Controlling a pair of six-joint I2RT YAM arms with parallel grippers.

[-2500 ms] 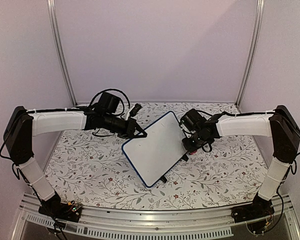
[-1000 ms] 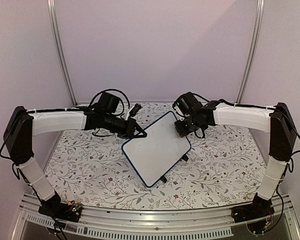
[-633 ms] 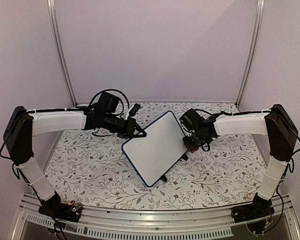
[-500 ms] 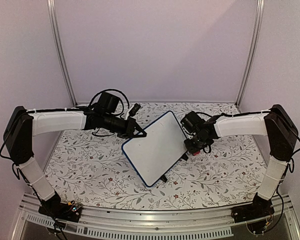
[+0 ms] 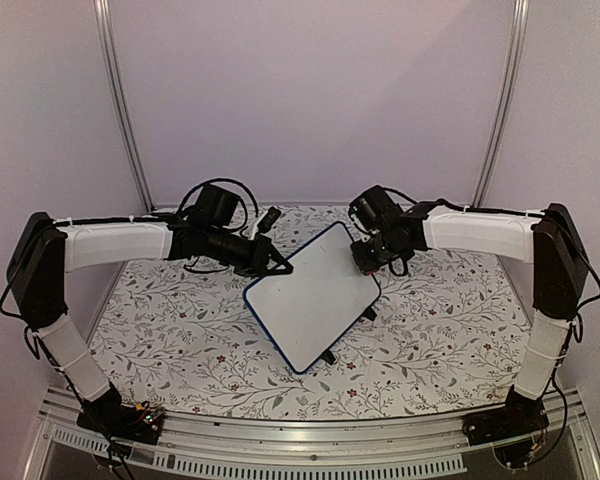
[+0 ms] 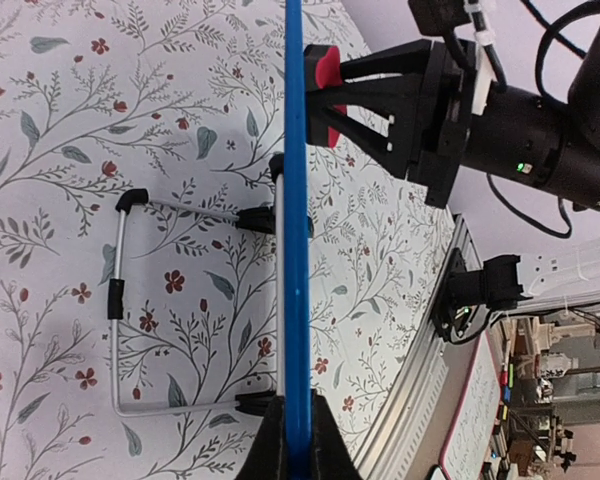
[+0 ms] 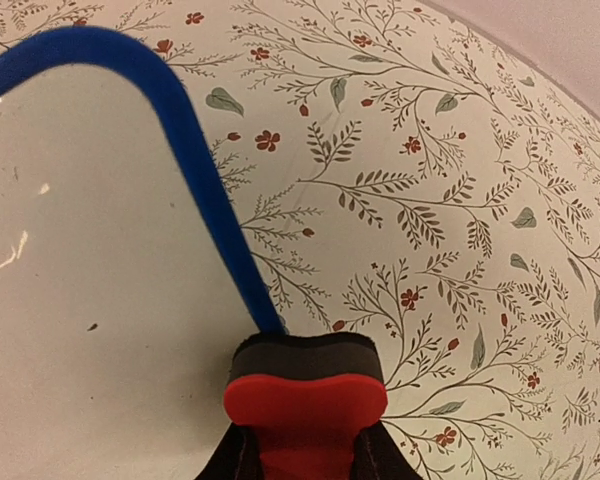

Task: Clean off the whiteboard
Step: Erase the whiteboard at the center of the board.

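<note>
The whiteboard [image 5: 313, 296], white with a thin dark-blue frame, stands tilted on its wire stand in the middle of the floral table. Its face shows no marker lines, only tiny specks [image 7: 90, 300]. My left gripper [image 5: 280, 268] is shut on the board's upper left edge; in the left wrist view the blue frame [image 6: 295, 200] runs edge-on between my fingers. My right gripper [image 5: 363, 262] is shut on a red eraser block with a dark felt pad [image 7: 306, 385], pressed at the board's right edge near its far corner. The eraser also shows in the left wrist view [image 6: 325, 85].
The table has a floral-patterned cloth [image 5: 180, 330]. The board's wire stand [image 6: 120, 300] with black feet rests on it behind the board. White walls and metal posts [image 5: 120, 110] enclose the back and sides. A metal rail [image 5: 280, 450] runs along the near edge.
My right gripper with the eraser has swept down the board's right edge and back up toward the far corner. The left gripper and the board have stayed put.
</note>
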